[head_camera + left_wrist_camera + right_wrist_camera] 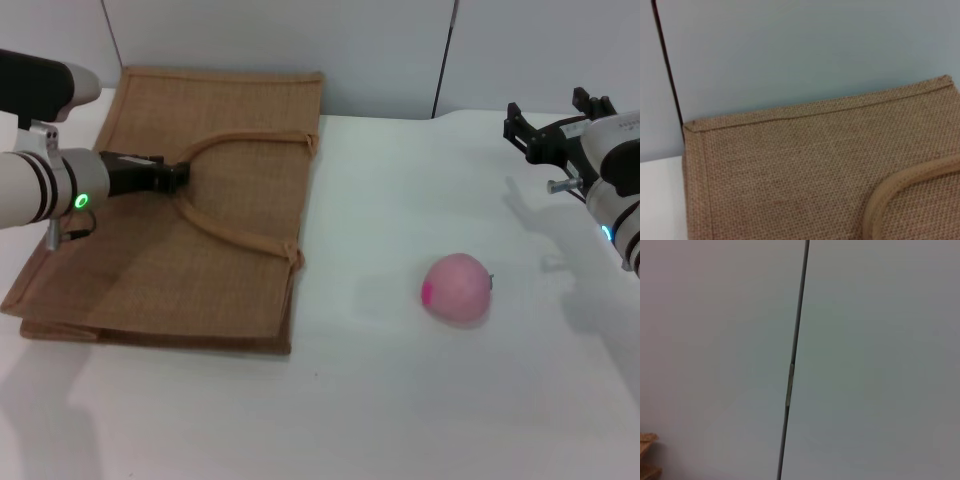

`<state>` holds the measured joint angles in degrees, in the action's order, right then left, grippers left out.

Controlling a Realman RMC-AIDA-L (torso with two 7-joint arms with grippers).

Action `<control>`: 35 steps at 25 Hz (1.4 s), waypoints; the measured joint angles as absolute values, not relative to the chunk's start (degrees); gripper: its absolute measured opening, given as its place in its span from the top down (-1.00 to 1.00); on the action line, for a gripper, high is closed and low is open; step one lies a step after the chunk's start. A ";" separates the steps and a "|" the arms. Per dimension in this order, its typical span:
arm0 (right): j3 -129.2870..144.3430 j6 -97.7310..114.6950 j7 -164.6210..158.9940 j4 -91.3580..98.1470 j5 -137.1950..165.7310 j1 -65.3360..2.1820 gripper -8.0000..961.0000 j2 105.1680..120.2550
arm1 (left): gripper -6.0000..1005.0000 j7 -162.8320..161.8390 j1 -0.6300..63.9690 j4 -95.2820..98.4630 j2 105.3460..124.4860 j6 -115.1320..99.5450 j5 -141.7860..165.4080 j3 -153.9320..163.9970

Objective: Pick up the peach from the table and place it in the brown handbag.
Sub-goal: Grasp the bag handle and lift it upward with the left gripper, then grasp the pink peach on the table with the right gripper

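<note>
Lying free on the broad plain white table (400,400), lower right of centre in the head view: the small round pale-pink peach (458,289) with a magenta spot, touched by neither gripper. Sitting well apart from it toward the upper left: the large flat tan-brown woven jute handbag (230,130), 1 arched handle on top. Part open at the arch of the handle (250,140), not yet gripping it: the left gripper (178,176). Raised at the upper right edge, fingers spread and holding nothing: the right gripper (548,118). Nearer arm for the pick, by judgement: the right, with the peach lying below and to the left of that gripper; no long axis to align on so round a fruit.
</note>
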<state>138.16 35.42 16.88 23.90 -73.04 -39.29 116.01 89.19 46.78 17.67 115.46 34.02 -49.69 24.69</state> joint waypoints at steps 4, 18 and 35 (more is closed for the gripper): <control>138.16 35.42 16.88 23.90 -73.04 -39.29 -0.83 116.01 | 0.21 89.19 46.78 17.88 115.73 33.14 -49.82 24.70; 138.16 35.42 16.87 23.90 -73.04 -39.36 -0.83 116.01 | 0.77 89.30 48.10 20.61 116.30 32.94 -50.06 24.70; 138.24 32.39 18.39 26.32 -68.27 -38.09 -0.83 115.80 | 0.77 79.83 42.49 46.35 116.92 64.00 -49.64 25.11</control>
<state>138.24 32.39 18.39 26.32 -68.27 -38.09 115.80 79.83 42.49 46.35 116.92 64.00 -49.64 25.11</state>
